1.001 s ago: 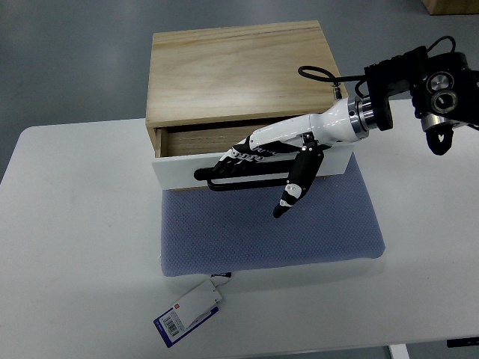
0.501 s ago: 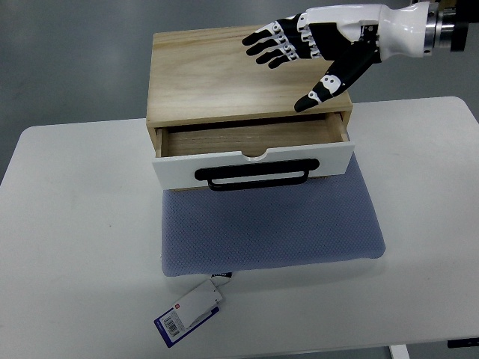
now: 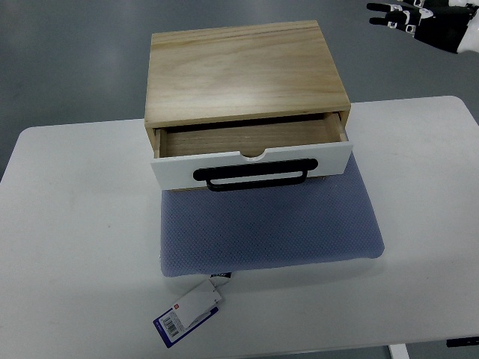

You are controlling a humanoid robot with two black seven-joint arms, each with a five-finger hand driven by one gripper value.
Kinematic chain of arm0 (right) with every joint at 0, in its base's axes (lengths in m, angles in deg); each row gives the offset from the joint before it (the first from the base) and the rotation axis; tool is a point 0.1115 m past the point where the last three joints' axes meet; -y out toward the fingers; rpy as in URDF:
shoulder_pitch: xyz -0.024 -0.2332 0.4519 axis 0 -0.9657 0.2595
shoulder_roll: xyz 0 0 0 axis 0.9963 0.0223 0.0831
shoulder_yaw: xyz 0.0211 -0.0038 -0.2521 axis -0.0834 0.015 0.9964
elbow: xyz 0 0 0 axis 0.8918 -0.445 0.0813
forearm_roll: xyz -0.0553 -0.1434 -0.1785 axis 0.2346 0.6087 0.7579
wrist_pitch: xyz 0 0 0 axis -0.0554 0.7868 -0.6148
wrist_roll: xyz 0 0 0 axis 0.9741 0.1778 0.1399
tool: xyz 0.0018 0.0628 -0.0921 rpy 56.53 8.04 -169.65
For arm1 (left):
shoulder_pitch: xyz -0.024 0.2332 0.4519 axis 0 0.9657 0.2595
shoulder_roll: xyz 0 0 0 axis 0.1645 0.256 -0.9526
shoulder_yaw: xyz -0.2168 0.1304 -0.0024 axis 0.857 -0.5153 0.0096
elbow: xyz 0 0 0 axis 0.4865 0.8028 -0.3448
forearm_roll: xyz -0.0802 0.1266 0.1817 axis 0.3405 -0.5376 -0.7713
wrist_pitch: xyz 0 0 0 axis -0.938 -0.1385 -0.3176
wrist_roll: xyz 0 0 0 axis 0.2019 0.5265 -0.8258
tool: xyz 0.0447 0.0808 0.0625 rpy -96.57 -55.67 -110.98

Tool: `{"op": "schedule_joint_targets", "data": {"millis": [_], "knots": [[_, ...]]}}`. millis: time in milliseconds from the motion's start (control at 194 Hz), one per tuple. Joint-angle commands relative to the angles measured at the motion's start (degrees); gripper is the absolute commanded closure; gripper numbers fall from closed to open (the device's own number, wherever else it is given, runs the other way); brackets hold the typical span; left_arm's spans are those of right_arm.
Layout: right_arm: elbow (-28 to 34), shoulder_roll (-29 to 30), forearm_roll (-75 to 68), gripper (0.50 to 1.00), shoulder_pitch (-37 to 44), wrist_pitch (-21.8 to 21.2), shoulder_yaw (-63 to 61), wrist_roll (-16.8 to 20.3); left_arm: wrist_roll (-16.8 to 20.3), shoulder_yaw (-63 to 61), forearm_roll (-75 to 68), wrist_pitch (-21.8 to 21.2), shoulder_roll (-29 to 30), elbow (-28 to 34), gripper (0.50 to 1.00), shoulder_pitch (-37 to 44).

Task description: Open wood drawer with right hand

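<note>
Withdrawn since the earlier frame, the right hand (image 3: pixel 419 16) is now seen only at the far right corner, well apart from the box; its fingers (image 3: pixel 385 9) are stretched out and nothing is grasped. A white desk (image 3: pixel 67 247) fills most of the view. On its far middle a wooden box (image 3: pixel 243 71) is set, and its drawer (image 3: pixel 251 153) is pulled partly out toward the near side, so that the wood floor inside is shown. A black handle (image 3: pixel 251 176) is fixed across the white drawer front. A blue mat (image 3: pixel 269 228) lies under the box and reaches nearer. A tag (image 3: pixel 188 313) lies at the mat's near left corner.
</note>
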Motion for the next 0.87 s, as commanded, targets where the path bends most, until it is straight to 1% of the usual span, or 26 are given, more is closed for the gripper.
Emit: {"op": "schedule_joint_targets", "data": {"millis": [0,15,67,72,93,196,274,862], "knots": [[-4.6,3.1,-5.5,0.564,-2.9,6.5,-0.8,-0.2,0.0,0.0,0.0,0.0,0.0,-0.1,0.5,0.0],[-5.2,3.4,-6.7,0.564,-3.3,7.8,-0.9,-0.2,0.0,0.0,0.0,0.0,0.0,0.0,0.5,0.0],[-5.2,3.4,-6.7,0.564,-3.3,7.9,-0.9,-0.2,0.0,0.0,0.0,0.0,0.0,0.0,0.5,0.0],[-6.6,4.6,-9.2,0.564,-4.5,10.7,-1.0,-0.2,0.0,0.0,0.0,0.0,0.0,0.0,0.5,0.0],[-7.1,4.9,-10.0,0.564,-5.0,11.7,-1.0,-0.2,0.0,0.0,0.0,0.0,0.0,0.0,0.5,0.0],[-9.6,6.2,-11.3,0.564,-5.8,13.7,-1.0,-0.2,0.0,0.0,0.0,0.0,0.0,0.0,0.5,0.0],[-10.2,7.4,-11.3,0.562,-6.4,13.7,-1.0,-0.2,0.0,0.0,0.0,0.0,0.0,0.0,0.5,0.0],[-10.3,10.3,-10.3,0.56,-9.5,12.9,-0.5,-0.2,0.0,0.0,0.0,0.0,0.0,0.0,0.5,0.0]]}}
